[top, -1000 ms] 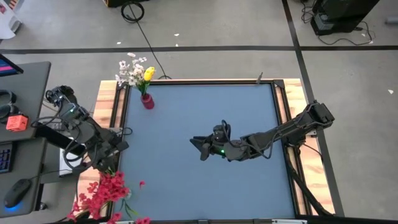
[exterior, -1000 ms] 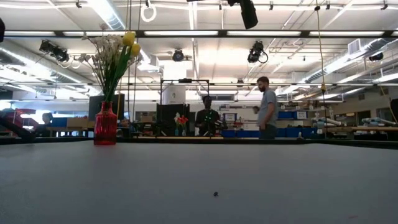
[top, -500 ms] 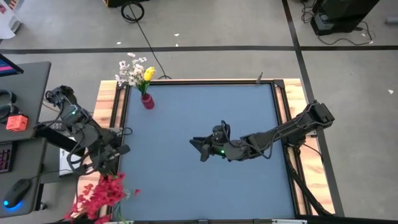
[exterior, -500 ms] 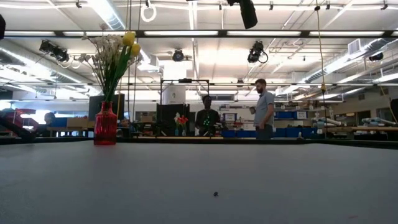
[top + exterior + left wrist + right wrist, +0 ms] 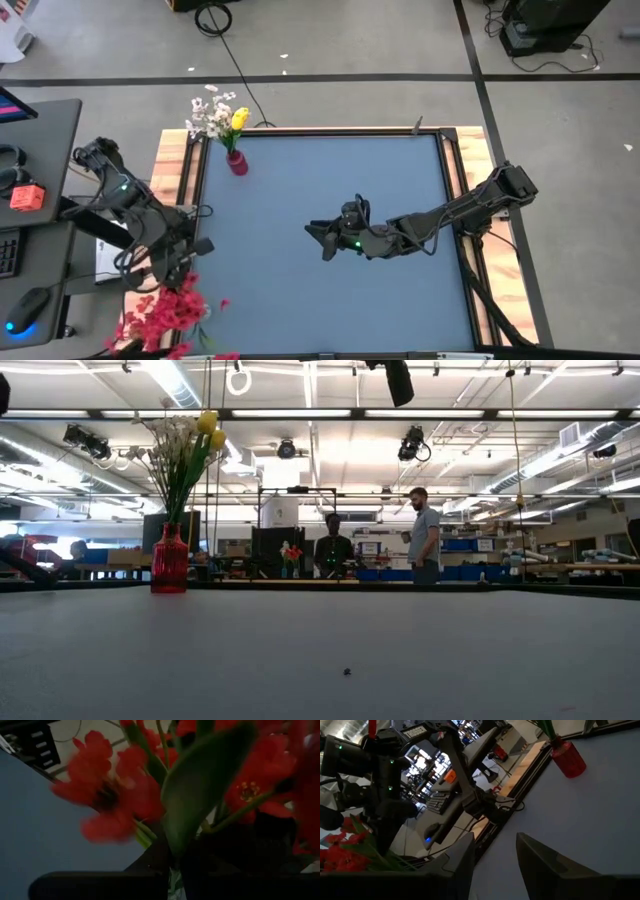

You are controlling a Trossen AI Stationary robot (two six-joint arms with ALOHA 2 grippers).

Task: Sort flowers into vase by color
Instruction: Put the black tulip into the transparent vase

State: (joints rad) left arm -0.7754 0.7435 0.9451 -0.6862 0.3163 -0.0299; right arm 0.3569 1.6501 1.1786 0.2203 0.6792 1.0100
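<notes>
A small red vase (image 5: 237, 163) stands at the table's far left corner, also seen in the low view (image 5: 169, 561). White blossoms (image 5: 207, 115) and a yellow tulip (image 5: 240, 118) stand in it. My left gripper (image 5: 185, 272) is at the table's left edge near the front, shut on a bunch of red flowers (image 5: 165, 315), whose blossoms fill the left wrist view (image 5: 110, 805). My right gripper (image 5: 318, 240) hovers open over the middle of the table, and its two fingers show apart in its wrist view (image 5: 492, 857). My left gripper holds the red flowers by their green stems (image 5: 172, 870), which run down between the two dark fingers (image 5: 100, 885). The blossoms and a broad green leaf (image 5: 200, 785) stick out beyond the fingertips toward the table's near left corner. The bunch is held off the table (image 5: 342, 852).
A wooden frame (image 5: 170, 165) borders the blue table top (image 5: 330, 180). A desk with a keyboard and mouse (image 5: 30, 305) stands left of the table. People (image 5: 425, 545) stand in the room beyond the far edge.
My left gripper has tipped a little downward and edged toward the table's near edge, still shut on the red flowers. The blossoms have swayed with it near the front left corner.
</notes>
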